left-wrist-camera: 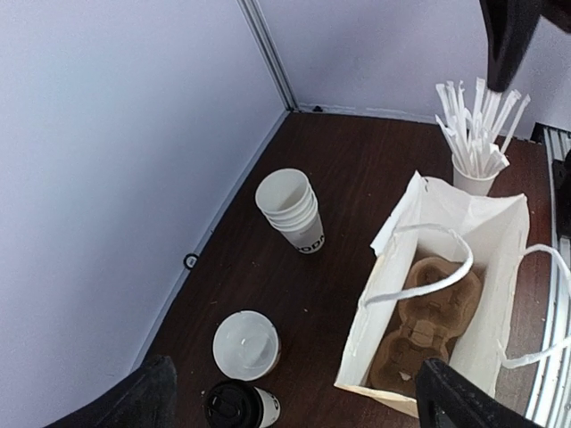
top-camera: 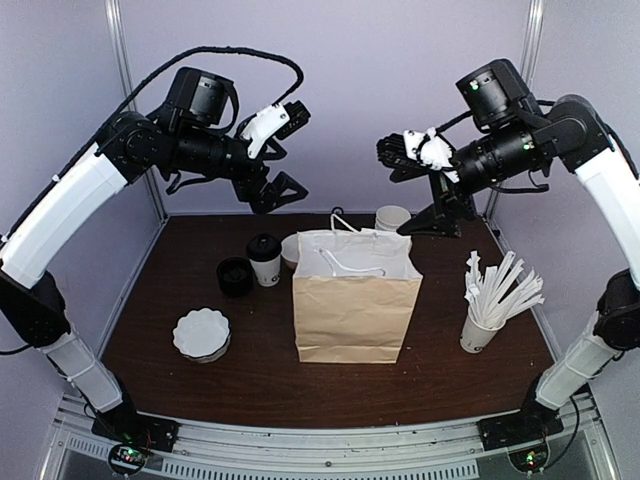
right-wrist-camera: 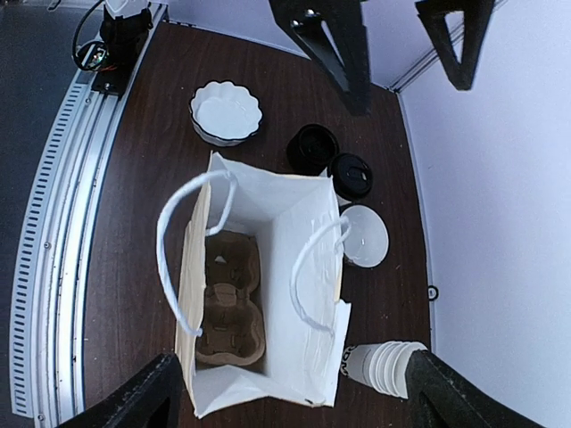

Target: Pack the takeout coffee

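Brown paper bag point(top-camera: 355, 300) is standing open at the centre of the dark wooden table point(top-camera: 250, 390), its two white handles lying over the mouth. A brown pulp cup carrier point(right-wrist-camera: 227, 303) is lying flat on the bag floor, and its sockets are holding nothing.

The takeout coffee point(top-camera: 265, 260) is standing upright on the table at 10 o'clock from the bag, outside it, wearing a black lid. A stack of black lids point(top-camera: 235, 276) is sitting just beside it at its 8 o'clock. A white round lid-like piece point(right-wrist-camera: 364, 236) is resting at the cup's 3 o'clock, close to the bag's rear corner. A stack of white scalloped dishes point(top-camera: 201, 334) is sitting at 8 o'clock from the bag, well apart from the coffee.

A nested stack of white cups point(top-camera: 392, 218) is standing at 12 o'clock from the bag. A white cup of paper-wrapped sticks point(top-camera: 480, 330) is standing at 3 o'clock from the bag.

The left gripper point(top-camera: 280, 195) is hanging in the air above the far left part of the table, at 12 o'clock from the coffee. Its jaws are standing wide apart and holding nothing. The right gripper point(right-wrist-camera: 293, 361) is hanging in the air above the nested cups, with its wrist camera looking down into the bag. Its jaws are also standing wide apart and holding nothing. Neither gripper is touching any item.
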Robot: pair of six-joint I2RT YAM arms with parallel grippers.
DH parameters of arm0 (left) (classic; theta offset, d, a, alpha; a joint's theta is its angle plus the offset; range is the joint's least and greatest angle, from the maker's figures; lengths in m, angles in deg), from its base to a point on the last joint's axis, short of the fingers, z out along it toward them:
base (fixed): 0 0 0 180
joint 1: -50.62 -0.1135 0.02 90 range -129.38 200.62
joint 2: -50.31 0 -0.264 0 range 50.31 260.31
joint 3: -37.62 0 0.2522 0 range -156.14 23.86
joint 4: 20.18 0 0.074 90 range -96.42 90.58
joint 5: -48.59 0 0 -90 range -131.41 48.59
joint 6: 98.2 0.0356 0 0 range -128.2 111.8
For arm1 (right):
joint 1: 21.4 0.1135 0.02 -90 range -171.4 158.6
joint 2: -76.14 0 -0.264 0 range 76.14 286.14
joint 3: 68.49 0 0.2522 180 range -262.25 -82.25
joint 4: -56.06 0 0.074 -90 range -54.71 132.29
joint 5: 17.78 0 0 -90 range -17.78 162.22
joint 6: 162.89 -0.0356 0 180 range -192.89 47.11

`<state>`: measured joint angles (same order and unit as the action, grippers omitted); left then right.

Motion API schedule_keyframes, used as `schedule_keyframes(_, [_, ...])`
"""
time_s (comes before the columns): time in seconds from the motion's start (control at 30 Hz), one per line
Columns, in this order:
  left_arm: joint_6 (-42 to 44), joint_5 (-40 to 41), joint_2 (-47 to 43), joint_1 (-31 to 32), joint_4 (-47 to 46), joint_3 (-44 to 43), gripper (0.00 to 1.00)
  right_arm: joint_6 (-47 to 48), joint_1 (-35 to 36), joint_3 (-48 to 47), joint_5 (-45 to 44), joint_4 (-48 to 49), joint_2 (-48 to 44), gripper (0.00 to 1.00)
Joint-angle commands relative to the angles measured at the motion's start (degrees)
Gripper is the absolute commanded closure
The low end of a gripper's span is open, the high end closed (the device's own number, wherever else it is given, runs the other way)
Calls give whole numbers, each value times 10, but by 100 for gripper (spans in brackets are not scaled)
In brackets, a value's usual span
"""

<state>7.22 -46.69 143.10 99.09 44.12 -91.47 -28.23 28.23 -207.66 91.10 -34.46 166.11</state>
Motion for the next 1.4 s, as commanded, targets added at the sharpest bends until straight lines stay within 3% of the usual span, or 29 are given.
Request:
schedule_keyframes(0.0, [23,-68,15,-11,37,32,2,-21,-38,85,33,28,-64,11])
schedule_keyframes(0.13, [43,-124,75,-14,72,-22,3,-30,-83,186,54,62,-110,13])
schedule_keyframes(0.4, [66,-146,200,-23,88,-122,17,-47,-149,308,103,108,-183,14])
schedule_keyframes(0.7, [85,-198,255,-30,122,-165,60,-52,-171,330,124,120,-190,14])
schedule_keyframes(0.87, [89,-210,250,-29,130,-156,100,-51,-171,328,130,124,-177,15])
schedule_keyframes(1.03, [90,-179,211,-6,122,-139,100,-50,-171,318,126,125,-161,15])
schedule_keyframes(1.23, [149,16,102,88,31,-5,100,-47,-173,320,98,130,-155,16])
schedule_keyframes(1.37, [174,98,35,144,-30,102,100,-44,-175,339,78,139,-156,16])
